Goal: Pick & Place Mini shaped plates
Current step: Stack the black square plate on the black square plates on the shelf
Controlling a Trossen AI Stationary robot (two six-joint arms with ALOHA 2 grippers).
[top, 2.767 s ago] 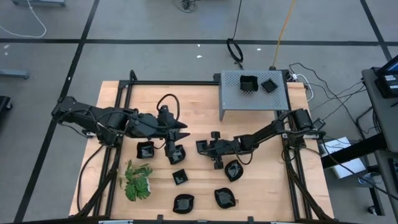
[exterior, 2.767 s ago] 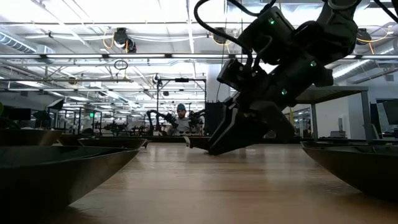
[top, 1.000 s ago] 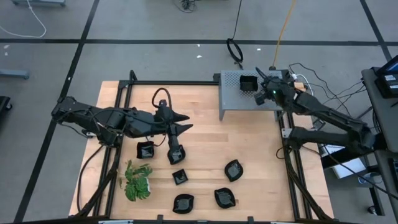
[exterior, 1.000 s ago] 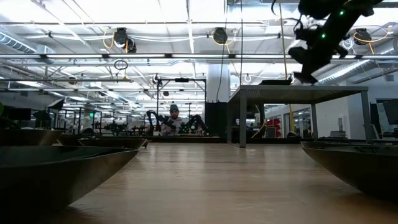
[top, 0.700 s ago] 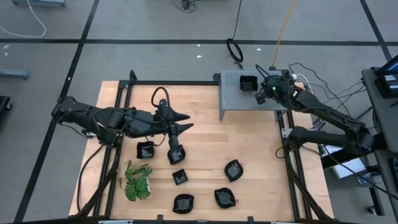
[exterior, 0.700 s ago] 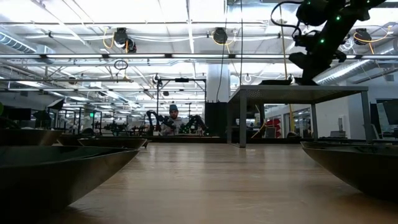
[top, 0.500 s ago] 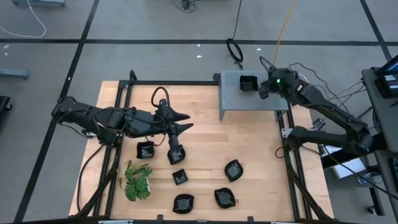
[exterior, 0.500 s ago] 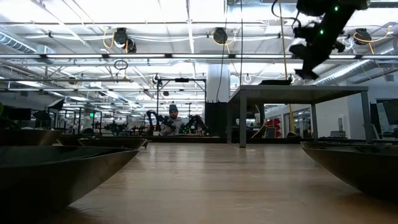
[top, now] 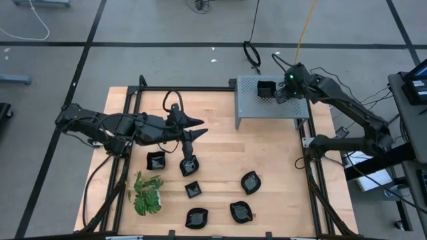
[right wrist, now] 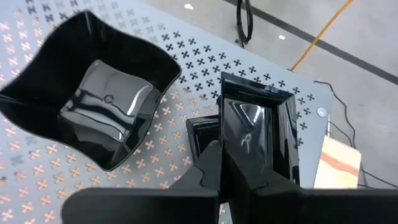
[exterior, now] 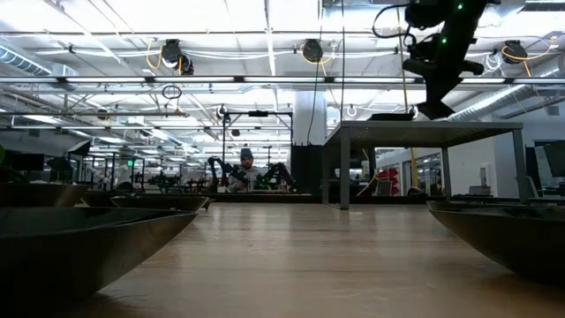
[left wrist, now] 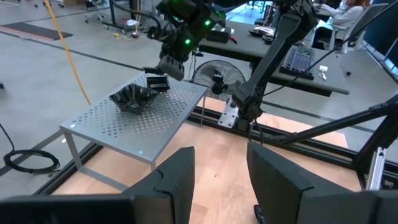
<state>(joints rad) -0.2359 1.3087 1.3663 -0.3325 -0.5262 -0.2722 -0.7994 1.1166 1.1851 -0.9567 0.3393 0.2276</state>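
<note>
Several mini shaped plates lie on the wooden table (top: 267, 153): one (top: 155, 160) beside the plant, one (top: 189, 165) under my left arm, others (top: 250, 181) toward the front. A wavy-edged plate (right wrist: 93, 106) sits on the grey perforated box (top: 257, 110). My right gripper (right wrist: 221, 165) hovers over the box top (exterior: 424, 124), shut on the rim of a square plate (right wrist: 258, 134) that overlaps another dark plate (right wrist: 200, 132). My left gripper (left wrist: 221, 180) stands open and empty above the table's left middle (top: 199, 132).
A green leafy plant (top: 147, 195) stands at the front left. Black frame rails (top: 313, 180) run along the table's sides. Two blurred plates (exterior: 503, 234) fill the low view's near corners. A person (exterior: 247, 168) works at a far bench.
My right arm left the table's middle and swung up over the grey box, then crept toward its back edge. The left arm rose a little.
</note>
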